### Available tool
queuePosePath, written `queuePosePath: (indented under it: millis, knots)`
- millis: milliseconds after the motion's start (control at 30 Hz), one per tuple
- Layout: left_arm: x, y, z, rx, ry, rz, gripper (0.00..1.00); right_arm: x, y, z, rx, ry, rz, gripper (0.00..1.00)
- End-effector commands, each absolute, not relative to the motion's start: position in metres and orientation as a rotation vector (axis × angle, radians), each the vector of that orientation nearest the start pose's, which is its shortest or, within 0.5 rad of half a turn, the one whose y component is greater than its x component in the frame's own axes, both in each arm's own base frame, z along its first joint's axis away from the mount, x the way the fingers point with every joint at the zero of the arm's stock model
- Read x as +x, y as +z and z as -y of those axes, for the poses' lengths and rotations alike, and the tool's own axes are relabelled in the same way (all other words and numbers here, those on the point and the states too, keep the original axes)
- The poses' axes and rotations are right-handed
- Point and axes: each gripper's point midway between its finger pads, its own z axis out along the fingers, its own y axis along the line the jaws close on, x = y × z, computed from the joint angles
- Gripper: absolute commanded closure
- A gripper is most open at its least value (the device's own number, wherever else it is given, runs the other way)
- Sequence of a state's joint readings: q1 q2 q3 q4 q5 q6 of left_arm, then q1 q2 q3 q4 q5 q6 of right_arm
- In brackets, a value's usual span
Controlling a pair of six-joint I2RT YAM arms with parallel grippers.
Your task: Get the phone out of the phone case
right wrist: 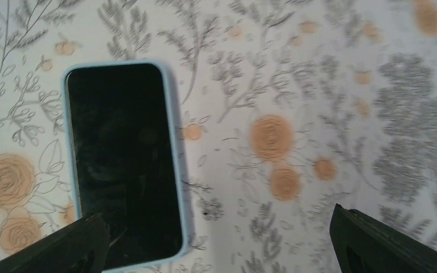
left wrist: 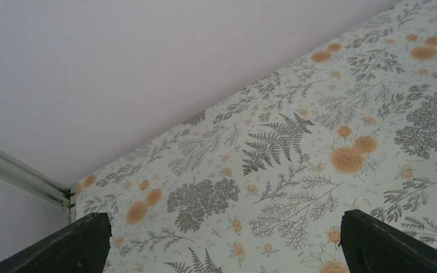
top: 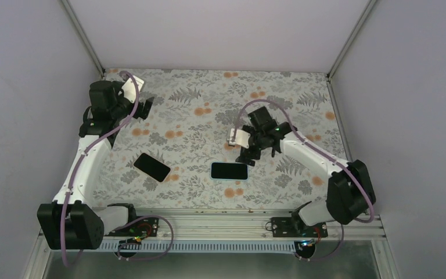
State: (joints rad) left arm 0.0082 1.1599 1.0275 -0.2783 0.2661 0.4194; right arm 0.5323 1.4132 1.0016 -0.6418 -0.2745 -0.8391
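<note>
A phone with a dark screen in a light blue case (top: 229, 171) lies flat on the flowered tablecloth near the middle front. It also shows in the right wrist view (right wrist: 122, 159), on the left. My right gripper (top: 251, 152) hovers just behind and to the right of it. It is open and empty (right wrist: 222, 253), and its left finger (right wrist: 62, 244) overlaps the phone's near corner in that view. My left gripper (top: 146, 108) is open and empty at the far left of the table (left wrist: 222, 250), and its view shows only tablecloth and wall with a metal corner post.
A second flat black slab (top: 151, 167), phone or case, lies tilted to the left of the blue-cased phone. White walls with metal corner posts (top: 84, 40) enclose the table. The flowered cloth (top: 209, 104) covers the whole surface.
</note>
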Motion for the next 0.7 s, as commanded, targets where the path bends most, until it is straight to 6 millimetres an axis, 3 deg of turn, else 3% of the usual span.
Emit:
queuePosePath:
  millis: [0,233,667]
  knots:
    - [0.387,0.284,0.046,0.614,0.021,-1.878,0.0,0.259,0.094,-0.219,-1.854,0.226,-1.982,0.0]
    - [0.388,0.274,0.049,0.649,0.004,-1.892,0.0,0.242,0.044,-0.225,-2.044,0.121,-2.006,0.0]
    - [0.393,0.257,0.051,0.661,-0.018,-1.921,0.0,0.213,0.018,-0.233,-2.121,0.216,-2.106,0.0]
